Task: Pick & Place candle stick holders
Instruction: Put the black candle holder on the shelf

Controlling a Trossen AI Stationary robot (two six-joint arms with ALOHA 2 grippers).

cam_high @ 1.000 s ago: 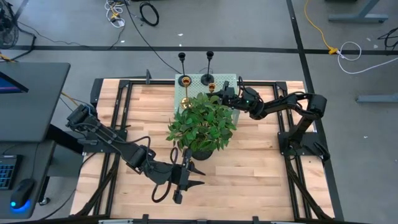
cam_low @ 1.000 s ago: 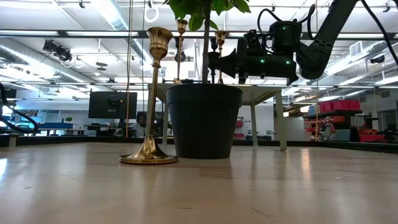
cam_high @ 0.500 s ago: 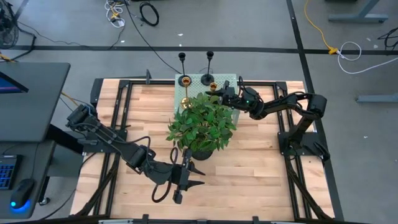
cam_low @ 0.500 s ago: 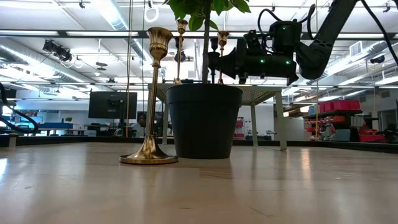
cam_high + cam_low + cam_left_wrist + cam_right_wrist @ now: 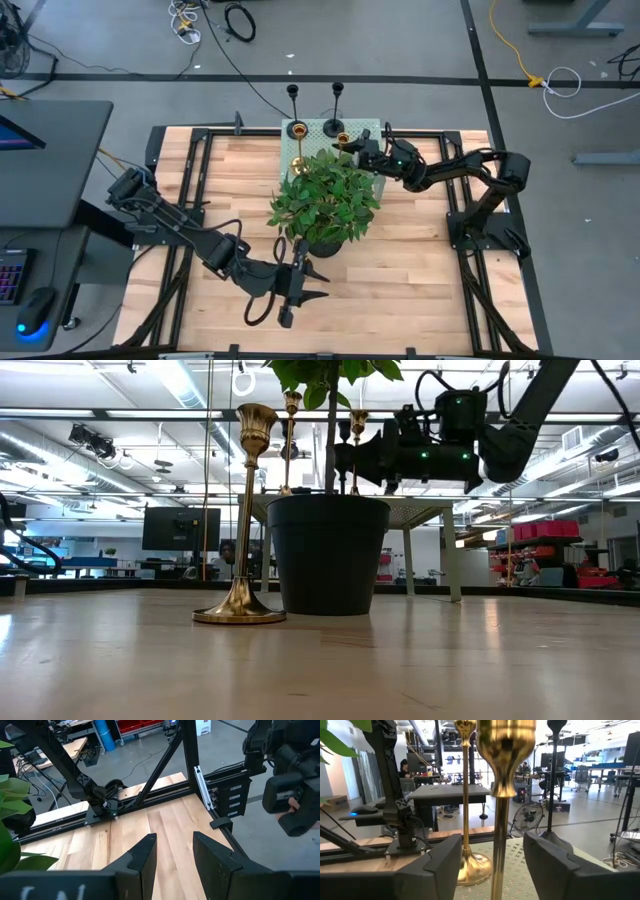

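A gold candle stick holder (image 5: 501,815) stands upright over the green mat (image 5: 362,127) at the table's far edge. My right gripper (image 5: 350,148) is open, one finger on each side of its stem (image 5: 499,845), with a gap on both sides; its base is hidden. Another gold holder (image 5: 466,800) rests by its base on the mat. Two black holders (image 5: 293,95) (image 5: 337,93) stand at the mat's far side. A tall gold holder (image 5: 241,520) stands on the wood beside the plant pot. My left gripper (image 5: 303,284) waits open near the front edge, nothing between its fingers.
A leafy plant (image 5: 326,196) in a black pot (image 5: 328,555) stands mid-table, close to the right gripper and the mat. Bare wood (image 5: 420,260) lies to the plant's right and left. Black frame rails (image 5: 150,785) edge the table.
My right gripper has opened around the gold holder's stem over the mat, and the holder stays upright. The left arm has kept still.
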